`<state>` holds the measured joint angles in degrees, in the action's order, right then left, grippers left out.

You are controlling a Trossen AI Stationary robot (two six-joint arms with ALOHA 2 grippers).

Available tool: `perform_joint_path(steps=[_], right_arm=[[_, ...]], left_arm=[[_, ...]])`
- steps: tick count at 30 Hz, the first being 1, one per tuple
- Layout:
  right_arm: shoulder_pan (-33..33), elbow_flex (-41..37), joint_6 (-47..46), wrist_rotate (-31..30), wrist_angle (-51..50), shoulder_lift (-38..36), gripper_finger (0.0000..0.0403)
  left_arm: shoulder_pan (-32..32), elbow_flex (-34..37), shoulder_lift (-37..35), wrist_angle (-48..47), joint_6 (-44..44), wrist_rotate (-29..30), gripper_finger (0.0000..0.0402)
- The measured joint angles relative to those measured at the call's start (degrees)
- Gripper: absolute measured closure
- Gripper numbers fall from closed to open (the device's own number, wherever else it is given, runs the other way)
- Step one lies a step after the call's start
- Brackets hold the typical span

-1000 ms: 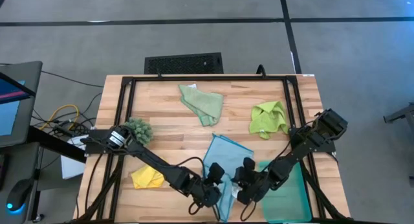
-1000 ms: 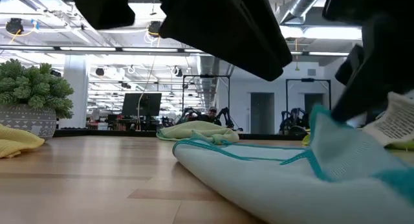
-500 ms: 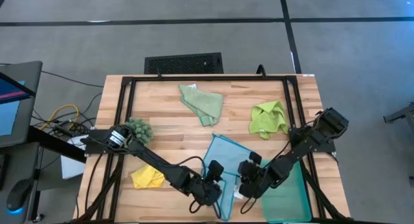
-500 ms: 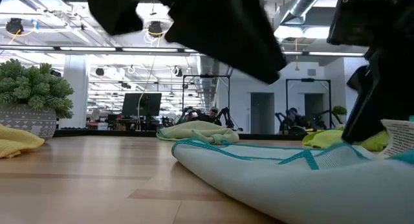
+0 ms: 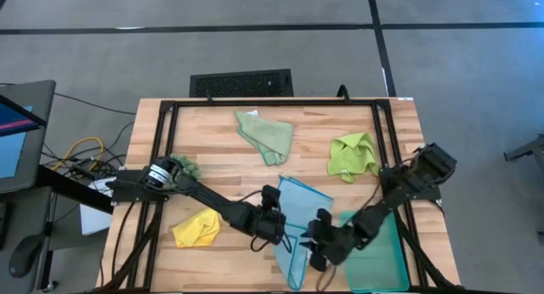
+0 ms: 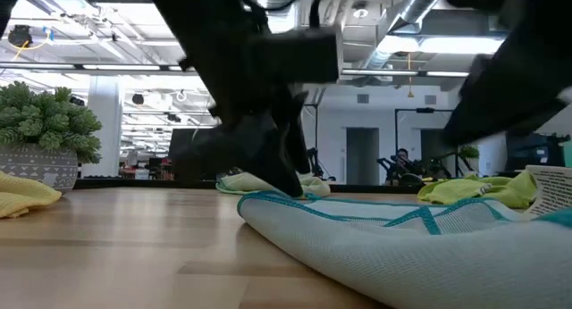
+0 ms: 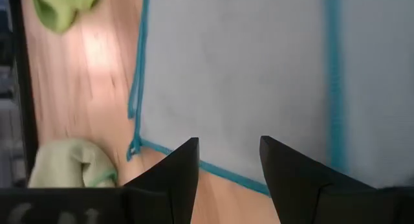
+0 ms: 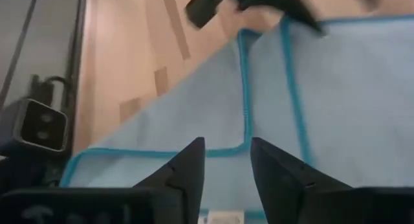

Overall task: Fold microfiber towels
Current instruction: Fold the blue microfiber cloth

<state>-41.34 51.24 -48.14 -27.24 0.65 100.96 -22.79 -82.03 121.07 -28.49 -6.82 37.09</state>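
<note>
Beyond the bench (image 5: 212,158), the low view showed a long lit workroom. On the wood, the light blue towel (image 5: 293,222) lay folded near the front edge, just right of the middle, a strip of bare wood between it and the teal tray (image 5: 384,256) at the front right corner. The pale sage towel (image 5: 265,134) lay by the back edge, the lime towel (image 5: 353,155) toward the back right, the yellow towel (image 5: 195,229) at the front left. The left gripper (image 5: 274,211) hovered at the blue towel's left edge, jaws parted and holding nothing; the right gripper (image 5: 316,247) stood over its right side, jaws likewise parted and empty. One fold looked done; the next move likely called for pinching an edge again for a second fold.
</note>
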Motion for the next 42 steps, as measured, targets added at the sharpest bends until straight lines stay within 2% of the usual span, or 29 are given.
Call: perform_joint_path(steps=[2,7,14,18,27,31,38,42], right_arm=[[2.1,0.0,0.0,3.1,1.5,1.6,0.0268],[5.2,0.0,-0.8,6.2,1.5,4.5,0.0283],[6.0,0.0,0.8,12.9,10.1,8.2,0.0285],[6.2,0.1,2.3,13.3,11.4,8.2,0.0293],[6.7,0.0,5.2,11.7,9.3,8.2,0.0392],[6.5,0.0,5.8,9.6,7.8,7.5,0.0386],[4.9,0.0,4.9,7.1,-3.5,3.1,0.0398],[2.7,0.0,4.7,4.0,-6.8,0.2,0.0389]], left_arm=[[0.9,1.4,0.0,0.9,0.5,-0.6,0.0244],[1.8,3.2,0.0,1.4,1.4,-0.8,0.0244],[1.8,3.6,-0.1,1.2,2.0,-0.5,0.0244],[1.7,3.6,-0.1,1.2,2.0,-0.6,0.0244],[1.6,3.6,-0.1,1.0,2.3,-1.0,0.0244],[0.7,3.6,-0.9,-0.1,3.6,-5.7,0.0244],[-3.3,3.7,-4.2,-2.3,10.5,-23.8,0.0244],[-5.9,2.3,-4.8,-0.8,13.1,-25.8,0.0244]])
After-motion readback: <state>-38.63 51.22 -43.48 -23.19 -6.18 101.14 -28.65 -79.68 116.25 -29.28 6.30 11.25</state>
